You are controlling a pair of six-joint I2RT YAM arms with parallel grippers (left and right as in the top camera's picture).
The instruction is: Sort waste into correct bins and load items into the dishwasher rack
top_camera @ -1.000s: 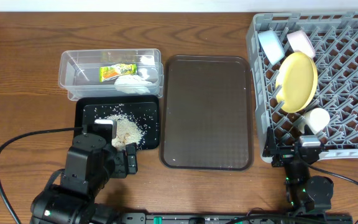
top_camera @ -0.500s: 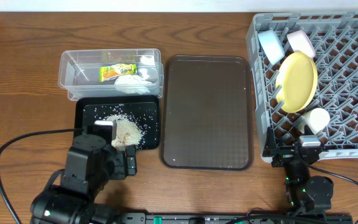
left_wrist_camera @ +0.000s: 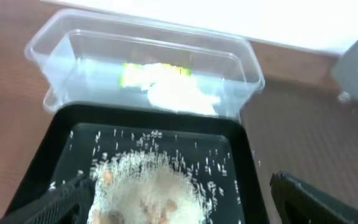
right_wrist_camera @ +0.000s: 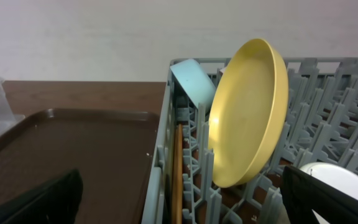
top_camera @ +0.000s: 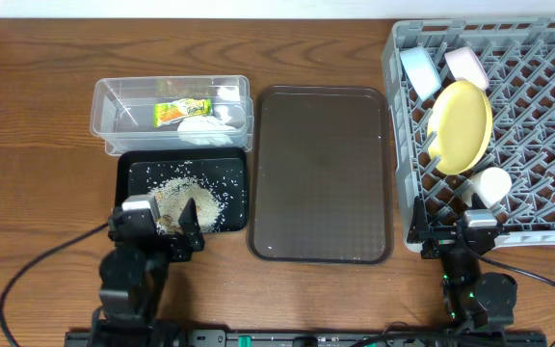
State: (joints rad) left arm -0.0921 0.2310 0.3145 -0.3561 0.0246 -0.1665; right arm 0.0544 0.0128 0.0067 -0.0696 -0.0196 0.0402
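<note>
1. The left gripper [top_camera: 165, 222] hangs wide open with nothing in it, over the near rim of the black tray [top_camera: 123, 183], left of the brown tray [top_camera: 321, 173].
2. The rice [top_camera: 191, 200] sits as a loose, grainy heap in that shallow matte tray.
3. The glossy wrapper [top_camera: 182, 111] and crumpled tissue [top_camera: 210, 123] lie in the clear tub [top_camera: 104, 106], left of the brown tray's far end. Dry waste appears to be kept apart from food.
4. Right of the brown tray, the pegs of the grey lattice rack [top_camera: 547, 96] prop the smooth yellow plate [top_camera: 462, 125] on edge.
5. The blue bowl [top_camera: 419, 69], pink bowl [top_camera: 467, 66] and cup [top_camera: 493, 185] sit tilted, probably to drain.
6. The thin wooden chopsticks [right_wrist_camera: 178, 168] lie along the rack wall nearest the brown tray.
7. The right gripper [right_wrist_camera: 180, 186] is fully open and empty, by the rack's near corner.
</note>
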